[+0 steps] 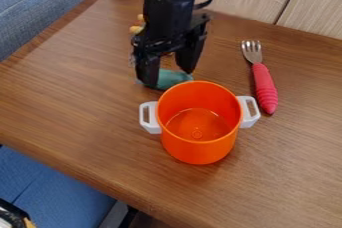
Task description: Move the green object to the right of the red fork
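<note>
Green object [174, 78] yet to cross
It lies left of the red fork [264, 86], between orange pot [199, 147] and the tabletop's far edge [237, 21]; gripper [169, 77] parted at it (grasp, carry and placing seemingly remain).

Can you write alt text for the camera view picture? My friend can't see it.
A black robot gripper hangs with its fingers apart over a green object on a brown wooden table. In front is an orange pot with two white handles, and to the pot's right lies a fork with a red handle.
</note>
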### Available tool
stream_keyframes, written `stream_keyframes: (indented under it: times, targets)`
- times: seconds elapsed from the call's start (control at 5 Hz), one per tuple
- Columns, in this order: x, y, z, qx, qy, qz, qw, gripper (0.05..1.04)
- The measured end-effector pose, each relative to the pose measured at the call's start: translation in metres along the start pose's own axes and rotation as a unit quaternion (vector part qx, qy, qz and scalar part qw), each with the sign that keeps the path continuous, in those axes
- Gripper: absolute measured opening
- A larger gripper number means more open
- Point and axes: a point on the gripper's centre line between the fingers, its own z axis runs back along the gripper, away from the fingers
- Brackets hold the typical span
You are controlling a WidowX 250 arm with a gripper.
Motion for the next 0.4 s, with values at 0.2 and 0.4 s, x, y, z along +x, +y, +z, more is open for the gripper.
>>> stream_keyframes:
  times: [0.2,0.4]
  targets:
    - [0.006,-0.001,-0.011,0.001,0.012,0.002,0.9999,1.001]
    - [0.005,-0.002,-0.023,0.012,0.027,-0.016,0.9994,0.965]
